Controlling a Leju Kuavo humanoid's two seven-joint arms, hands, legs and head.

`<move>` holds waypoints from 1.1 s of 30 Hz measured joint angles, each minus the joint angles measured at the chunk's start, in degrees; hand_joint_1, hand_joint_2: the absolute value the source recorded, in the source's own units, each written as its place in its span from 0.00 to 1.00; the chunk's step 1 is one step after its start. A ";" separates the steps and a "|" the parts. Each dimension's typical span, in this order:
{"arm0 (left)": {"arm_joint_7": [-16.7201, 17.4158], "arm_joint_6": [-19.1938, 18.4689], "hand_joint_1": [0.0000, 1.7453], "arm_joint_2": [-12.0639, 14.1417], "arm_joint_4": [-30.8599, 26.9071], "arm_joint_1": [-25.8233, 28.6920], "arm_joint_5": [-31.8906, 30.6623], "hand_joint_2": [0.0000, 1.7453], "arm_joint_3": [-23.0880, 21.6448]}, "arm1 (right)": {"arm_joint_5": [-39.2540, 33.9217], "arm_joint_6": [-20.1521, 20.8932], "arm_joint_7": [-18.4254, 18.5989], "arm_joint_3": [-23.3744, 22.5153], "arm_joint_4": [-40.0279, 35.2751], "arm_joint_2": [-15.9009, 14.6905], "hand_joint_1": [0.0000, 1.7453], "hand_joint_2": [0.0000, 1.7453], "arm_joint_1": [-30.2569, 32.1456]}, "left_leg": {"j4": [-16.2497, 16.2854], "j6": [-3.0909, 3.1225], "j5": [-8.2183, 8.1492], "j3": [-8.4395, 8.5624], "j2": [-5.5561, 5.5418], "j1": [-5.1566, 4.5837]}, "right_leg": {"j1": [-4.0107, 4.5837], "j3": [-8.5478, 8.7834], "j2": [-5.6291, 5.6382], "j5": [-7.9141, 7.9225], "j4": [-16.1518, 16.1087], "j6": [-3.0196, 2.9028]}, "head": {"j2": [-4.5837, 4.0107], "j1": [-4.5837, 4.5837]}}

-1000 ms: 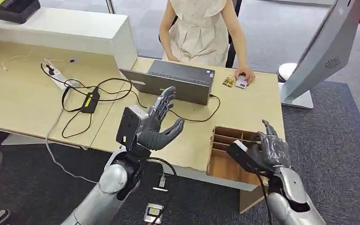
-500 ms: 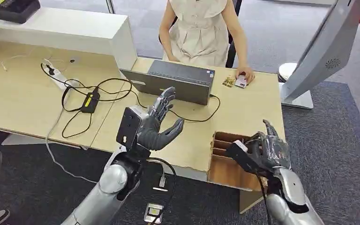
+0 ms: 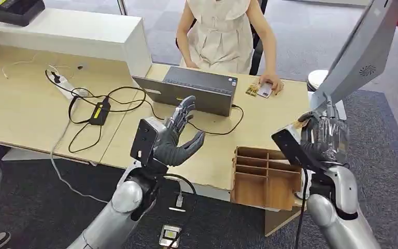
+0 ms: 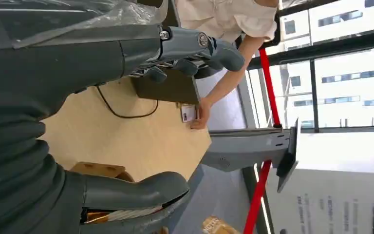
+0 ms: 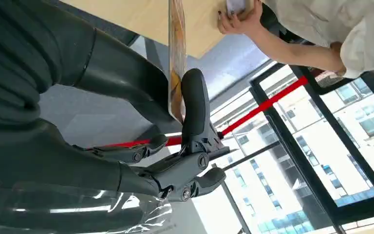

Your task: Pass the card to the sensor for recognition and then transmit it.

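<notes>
Change: right hand [image 3: 325, 140] has risen from the organiser up and outward toward the kiosk since the earlier frames; left hand unmoved.
Kiosk [image 3: 360, 57]: grey slanted stand at the desk's right end, just beyond the right hand; judged to carry the sensor, which cannot be made out.
Desk [image 3: 26, 109]: light wood; carries a laptop [image 3: 199, 91], cables and a wooden organiser [image 3: 264, 176] at the near edge.
Person [image 3: 223, 31]: seated behind the desk, one hand [image 3: 272, 83] resting on a separate card [image 3: 264, 91].
Left hand [image 3: 179, 137]: raised over the desk, fingers spread, holding nothing.
Right hand: closed on the card [image 5: 177, 58], pinched between thumb and fingers [image 5: 195, 105].
Card: held edge-on in the right wrist view, off the desk, near the kiosk.
Handling: judged thin, light, stiff and smooth; likely to slip or pivot in a pinch.
Grip: hold one end across both faces, leaving the rest free for the sensor.
</notes>
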 joint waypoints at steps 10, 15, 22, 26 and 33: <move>0.00 -0.39 0.00 -0.11 0.35 -0.90 0.63 1.00 -0.79 | -2.71 0.75 0.29 -0.68 -0.98 -0.33 1.00 1.00 -0.26 | -0.01 0.00 -0.01 -0.02 0.00 0.00 | 0.00 -0.01 0.00 -0.01 0.00 0.00 | 0.00 -0.02; -0.02 -1.68 0.00 -0.24 0.55 -1.53 1.03 1.00 -1.20 | -4.55 1.62 -0.52 -0.68 -0.02 -0.31 1.00 1.00 -1.56 | -0.01 0.00 0.00 -0.04 0.00 0.00 | -0.01 0.00 0.00 0.00 0.00 0.00 | 0.00 -0.02; -0.07 -3.91 0.00 -0.90 1.31 -2.88 2.36 1.00 -2.36 | -5.73 5.03 -1.99 -0.20 7.04 0.26 1.00 1.00 -8.82 | -0.01 0.00 0.01 -0.07 0.00 0.00 | -0.02 -0.01 0.00 0.02 0.01 -0.01 | 0.00 0.00; -0.39 -4.57 0.00 -1.27 2.05 -3.60 3.26 1.00 -2.97 | -5.88 5.27 -3.54 0.65 13.75 1.90 1.00 1.00 -14.79 | 0.00 0.00 0.02 -0.12 -0.02 0.01 | -0.02 -0.01 -0.01 0.03 0.03 -0.02 | 0.00 0.00; -0.70 -4.35 0.00 -1.55 3.24 -4.79 3.94 1.00 -4.00 | -4.90 5.16 -4.81 2.58 26.28 6.41 1.00 1.00 -24.31 | -0.01 -0.01 0.02 -0.12 -0.02 0.02 | 0.00 -0.05 -0.02 0.03 0.04 -0.03 | 0.00 0.00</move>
